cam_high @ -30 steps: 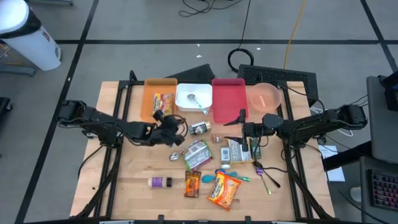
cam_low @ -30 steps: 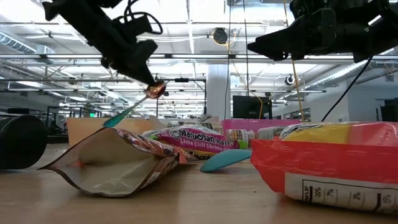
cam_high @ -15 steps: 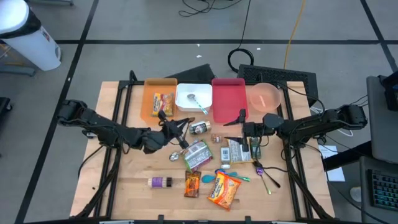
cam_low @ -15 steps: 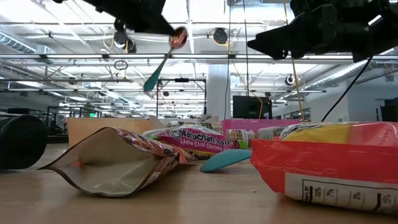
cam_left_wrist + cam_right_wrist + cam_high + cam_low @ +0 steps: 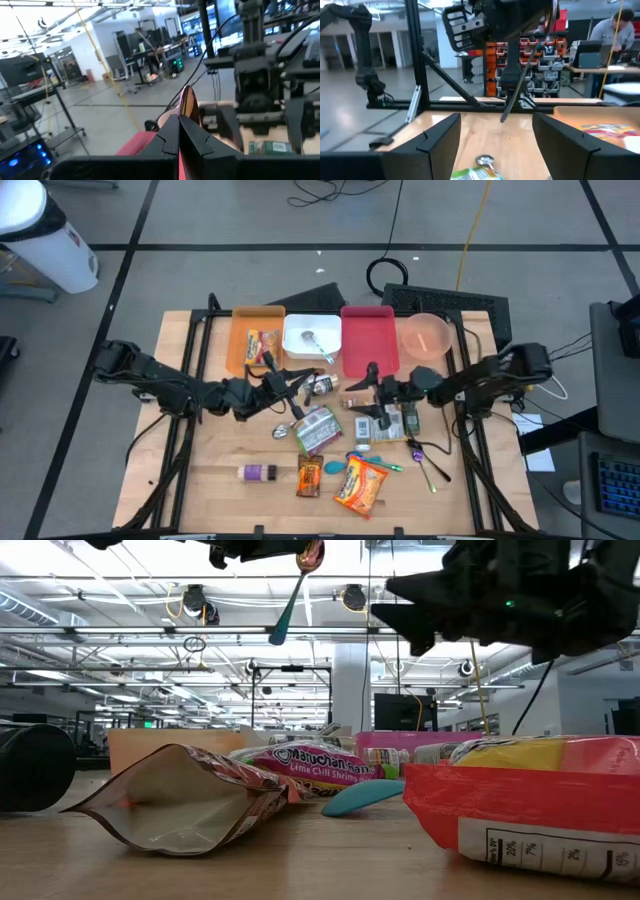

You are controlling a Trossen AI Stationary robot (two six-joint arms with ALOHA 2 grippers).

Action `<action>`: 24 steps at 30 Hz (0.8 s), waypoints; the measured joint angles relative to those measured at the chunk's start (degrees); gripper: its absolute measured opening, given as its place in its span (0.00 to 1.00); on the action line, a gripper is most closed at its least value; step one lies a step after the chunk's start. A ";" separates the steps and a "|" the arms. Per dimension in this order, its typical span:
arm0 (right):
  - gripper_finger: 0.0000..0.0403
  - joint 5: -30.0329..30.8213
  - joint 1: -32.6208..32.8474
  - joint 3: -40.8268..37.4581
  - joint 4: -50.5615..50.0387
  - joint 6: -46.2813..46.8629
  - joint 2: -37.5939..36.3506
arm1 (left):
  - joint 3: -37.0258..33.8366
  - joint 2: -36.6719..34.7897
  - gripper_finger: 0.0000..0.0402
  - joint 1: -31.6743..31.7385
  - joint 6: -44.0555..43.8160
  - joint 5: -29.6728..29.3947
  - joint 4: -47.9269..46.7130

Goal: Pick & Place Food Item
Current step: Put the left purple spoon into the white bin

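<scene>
My left gripper (image 5: 287, 383) is over the table's middle, just short of the trays, and is shut on a spoon (image 5: 292, 598) with a coppery bowl and a teal handle. The spoon hangs high above the table. My right gripper (image 5: 366, 392) stands open to the right of it, pointing toward the left gripper with nothing between its fingers (image 5: 495, 120). Food packets lie on the table below: a Maruchan packet (image 5: 318, 428), an orange snack bag (image 5: 360, 483) and a candy bar (image 5: 309, 476). My left gripper pinches the spoon between its two fingers at the bowl end; the coppery bowl (image 5: 188, 101) sticks out past the fingertips. The fingers point about level toward the table's right. The teal handle (image 5: 282, 618) hangs slanting down below them, clear of everything.
Along the far edge stand an orange tray (image 5: 240, 345) with a snack packet, a white tray (image 5: 297, 352) with a spoon, a red tray (image 5: 368, 340) and a pink bowl (image 5: 428, 335). A small bottle (image 5: 258, 472), a can (image 5: 320, 386) and utensils (image 5: 428, 465) lie about.
My left gripper has risen and tipped up to level, carrying the spoon higher and toward the table's right; the handle now hangs down below the fingers. My right gripper has moved toward the table's left and a little down, staying open.
</scene>
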 joint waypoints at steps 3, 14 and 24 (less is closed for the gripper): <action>0.60 -2.39 -0.02 3.31 0.09 1.98 4.64 | 0.00 1.11 0.00 0.36 1.07 1.85 2.54; 0.60 -2.82 0.00 12.98 3.40 7.72 15.13 | 0.00 5.95 0.00 0.37 4.28 6.02 8.91; 0.58 -2.80 0.24 14.30 3.28 7.92 16.05 | 0.00 6.72 0.00 0.37 5.98 6.58 12.34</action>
